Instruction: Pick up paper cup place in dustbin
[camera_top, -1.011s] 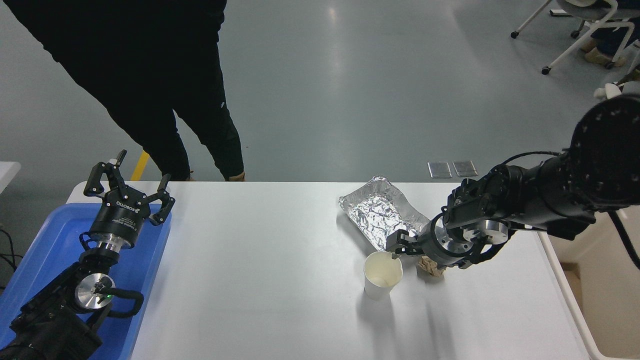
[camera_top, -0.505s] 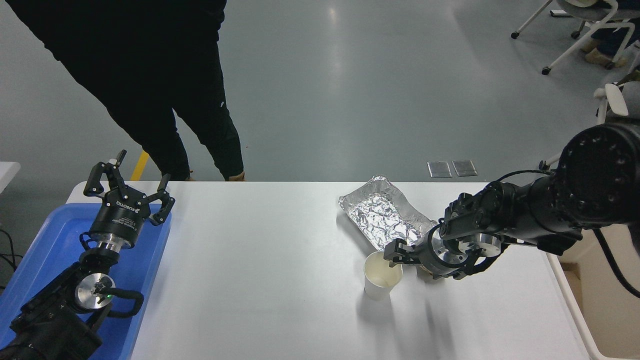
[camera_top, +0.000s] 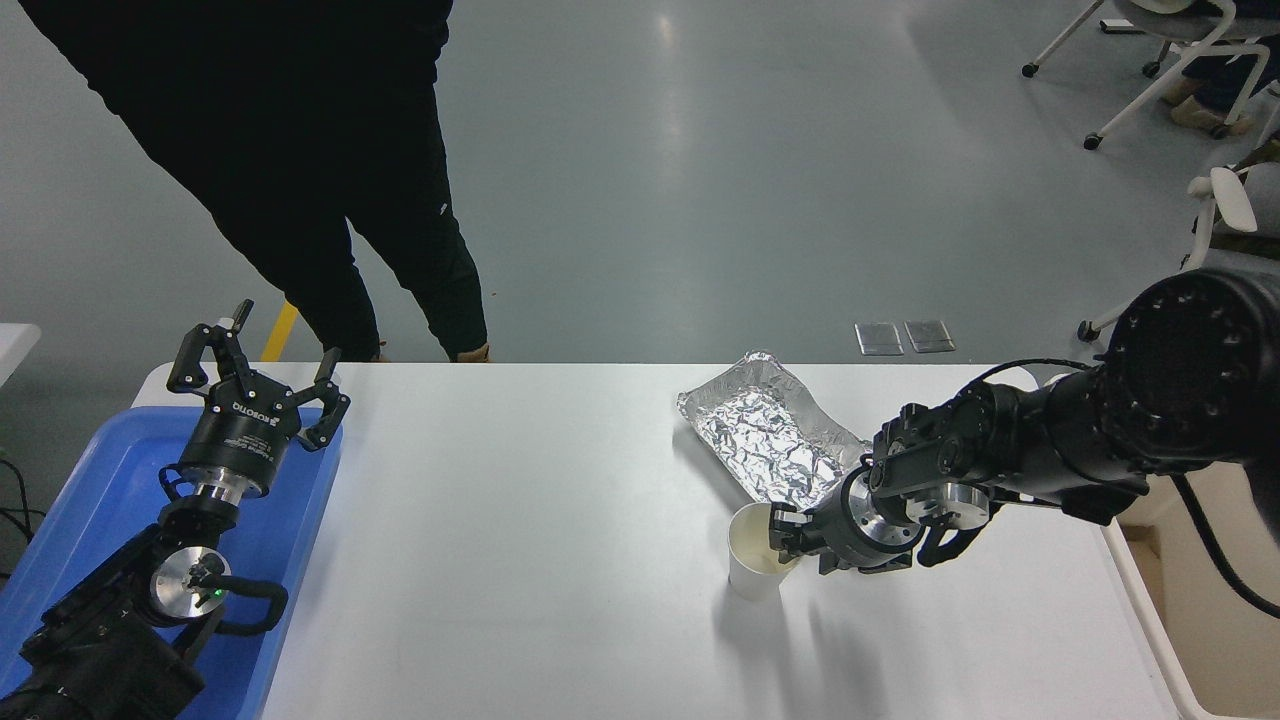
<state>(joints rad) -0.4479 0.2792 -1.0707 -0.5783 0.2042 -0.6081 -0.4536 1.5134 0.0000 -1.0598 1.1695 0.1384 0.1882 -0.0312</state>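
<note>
The paper cup (camera_top: 757, 560) stands upright on the white table (camera_top: 520, 520), right of the middle, its cream inside showing. My right gripper (camera_top: 783, 533) comes in low from the right and sits at the cup's right rim, closed on it, with one finger at the rim's far side and one at its near side. The cup still rests on the table. The dustbin (camera_top: 1225, 610) shows as a beige wall past the table's right edge, at the lower right. My left gripper (camera_top: 255, 370) is parked open above the blue tray at the lower left.
A crinkled silver foil tray (camera_top: 770, 440) lies just behind the cup and my right wrist. A blue plastic tray (camera_top: 90, 500) sits at the table's left end. A person in black (camera_top: 300, 150) stands at the far left side. Office chairs (camera_top: 1170, 60) stand at the top right.
My right gripper has dropped lower and moved left and toward me, from beside the foil tray down to the cup's right rim. The cup and my left arm have not moved.
</note>
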